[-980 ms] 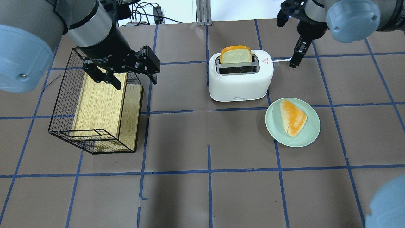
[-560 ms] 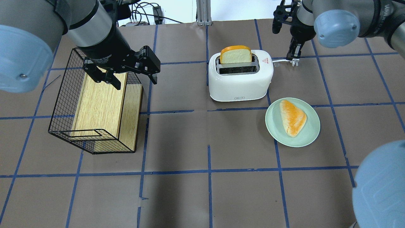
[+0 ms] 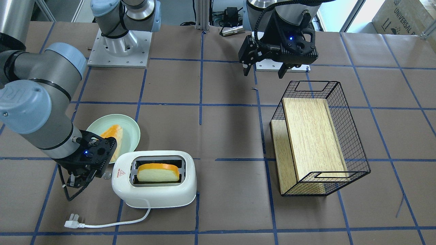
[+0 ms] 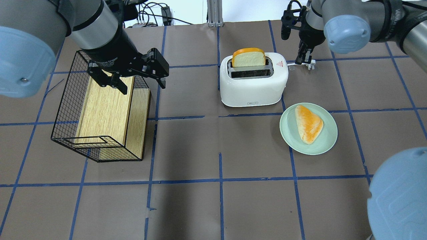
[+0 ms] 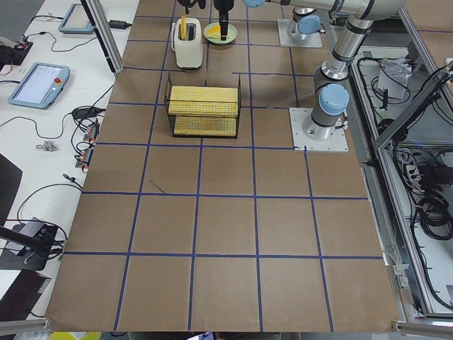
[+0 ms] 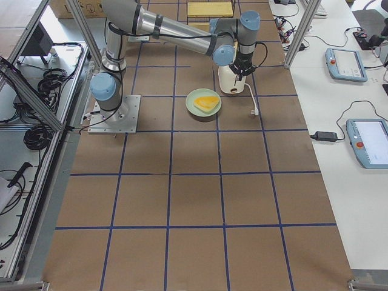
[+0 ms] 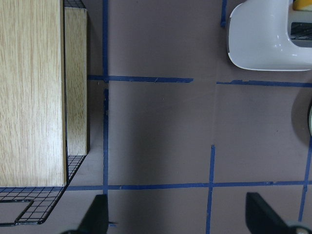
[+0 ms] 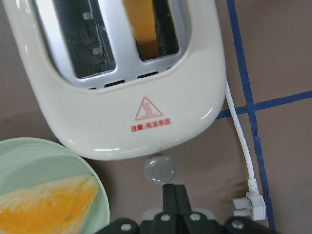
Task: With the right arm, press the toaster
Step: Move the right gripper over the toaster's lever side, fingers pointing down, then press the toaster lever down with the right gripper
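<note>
Two slots top the rounded glossy white toaster [image 4: 253, 83], which sits on the counter toward its far middle, just beside a pale green round plate [image 4: 328, 141] carrying a wedge of orange-crusted bread [image 4: 308, 123]. A pale slice of bread with an orange crust [image 4: 249, 57] stands tall in the slot farther from me, so I judge the lever is not yet down. My silver-grey right arm [image 4: 347, 30] holds the right jaws pinched together and empty, just short of the small round grey lever knob [image 8: 158, 170] at the toaster's sticker end. Closed, they make one blunt tip for pushing, I think. The white plug [image 8: 248, 204] lies loose on the counter nearby. My left jaws hang spread wide and empty above the bare counter beside the black wire basket [image 4: 66, 110], well apart from the toaster, likely to keep clear.
</note>
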Motion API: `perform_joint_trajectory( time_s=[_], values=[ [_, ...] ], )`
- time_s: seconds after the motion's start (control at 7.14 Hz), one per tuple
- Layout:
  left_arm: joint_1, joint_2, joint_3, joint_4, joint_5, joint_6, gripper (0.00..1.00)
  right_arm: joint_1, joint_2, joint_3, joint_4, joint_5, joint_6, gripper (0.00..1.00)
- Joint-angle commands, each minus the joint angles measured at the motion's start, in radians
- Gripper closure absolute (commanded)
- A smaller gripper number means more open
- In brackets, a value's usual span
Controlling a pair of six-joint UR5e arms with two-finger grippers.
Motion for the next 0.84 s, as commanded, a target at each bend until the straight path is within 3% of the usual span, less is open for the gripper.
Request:
perform_joint_trajectory(
  time_s=[0.0, 0.42, 0.7],
  values=[
    [0.000, -0.001, 0.000, 0.000, 0.000, 0.000, 0.00, 0.001, 0.015, 0.023, 0.000, 0.005, -0.011, 0.96],
    [0.000, -0.001, 0.000, 0.000, 0.000, 0.000, 0.00, 0.001, 0.038, 0.028, -0.004, 0.007, -0.012, 0.96],
    [0.000, 0.001, 0.000, 0.000, 0.000, 0.000, 0.00, 0.000, 0.068, 0.032, -0.083, 0.007, -0.032, 0.96]
  ],
)
